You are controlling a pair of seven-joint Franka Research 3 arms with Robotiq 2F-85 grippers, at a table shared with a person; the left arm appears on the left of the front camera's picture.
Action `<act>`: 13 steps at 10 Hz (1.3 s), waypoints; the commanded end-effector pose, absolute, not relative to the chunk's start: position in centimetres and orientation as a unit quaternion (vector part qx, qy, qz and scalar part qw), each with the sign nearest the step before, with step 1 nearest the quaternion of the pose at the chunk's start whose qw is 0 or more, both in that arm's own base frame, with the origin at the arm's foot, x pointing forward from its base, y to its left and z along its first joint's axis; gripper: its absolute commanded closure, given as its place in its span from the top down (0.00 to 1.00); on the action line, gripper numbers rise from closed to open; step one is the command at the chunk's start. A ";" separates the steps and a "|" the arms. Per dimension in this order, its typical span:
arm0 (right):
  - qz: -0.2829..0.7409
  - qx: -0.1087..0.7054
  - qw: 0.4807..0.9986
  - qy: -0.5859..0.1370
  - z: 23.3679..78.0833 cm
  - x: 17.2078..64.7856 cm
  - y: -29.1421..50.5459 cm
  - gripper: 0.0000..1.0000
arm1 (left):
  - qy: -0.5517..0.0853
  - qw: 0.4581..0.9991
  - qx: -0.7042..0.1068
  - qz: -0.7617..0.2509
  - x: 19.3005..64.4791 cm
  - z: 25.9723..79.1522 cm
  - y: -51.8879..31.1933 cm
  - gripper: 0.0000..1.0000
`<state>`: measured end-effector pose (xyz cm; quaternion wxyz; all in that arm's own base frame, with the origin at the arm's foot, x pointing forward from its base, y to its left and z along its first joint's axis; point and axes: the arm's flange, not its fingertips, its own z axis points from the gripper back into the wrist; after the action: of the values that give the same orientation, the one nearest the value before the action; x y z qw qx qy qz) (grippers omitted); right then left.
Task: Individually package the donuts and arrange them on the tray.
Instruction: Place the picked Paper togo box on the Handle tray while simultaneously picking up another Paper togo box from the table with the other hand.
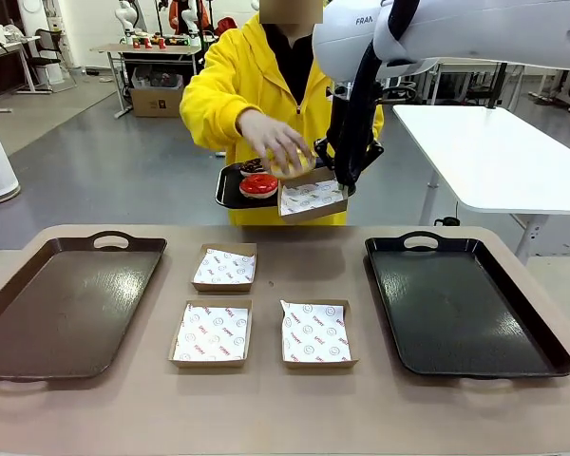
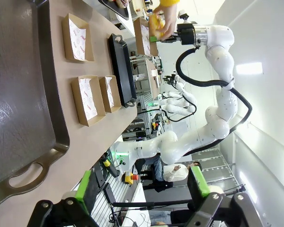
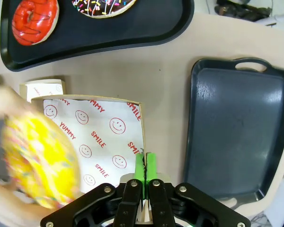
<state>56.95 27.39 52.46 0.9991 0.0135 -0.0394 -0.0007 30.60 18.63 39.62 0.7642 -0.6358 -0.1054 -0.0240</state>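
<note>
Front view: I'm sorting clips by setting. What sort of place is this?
Probably a robotics lab or workshop, not a bakery: a bare grey floor, a white worktable, and a cluttered bench with a carton beneath.

The right arm (image 1: 475, 33) reaches in from the upper right across the middle, its wrist turned downward. The right gripper (image 3: 145, 163) is pinched tight, green pads together on the thin wall of a cardboard box (image 3: 142, 120). The left gripper (image 2: 142, 189) has its two fingers spread wide with nothing between them, while the person's hand (image 1: 275, 142) hovers palm down, fingers curled, just beside the right gripper
</note>
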 end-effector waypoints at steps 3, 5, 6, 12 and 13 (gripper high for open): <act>-0.002 0.013 0.999 -0.041 52.6 56.8 27.3 0.00 | -0.111 0.761 -0.639 -0.025 30.4 39.7 18.7 1.00; -0.002 0.013 0.999 -0.041 52.6 56.8 27.3 0.00 | -0.111 0.761 -0.639 -0.025 30.4 39.7 18.7 1.00; -0.002 0.013 0.999 -0.041 52.6 56.8 27.3 0.00 | -0.111 0.761 -0.639 -0.025 30.4 39.7 18.7 1.00; -0.001 0.013 0.999 -0.039 52.5 57.0 27.4 0.01 | -0.105 0.764 -0.636 -0.024 30.6 39.6 18.6 1.00; 0.004 0.021 0.999 -0.033 52.6 56.7 25.6 0.01 | -0.112 0.784 -0.610 0.003 31.5 40.5 17.5 1.00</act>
<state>57.07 27.05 52.51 0.9991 0.0135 -0.0394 -0.0011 30.95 18.52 39.69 0.7713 -0.6273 -0.1055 -0.0201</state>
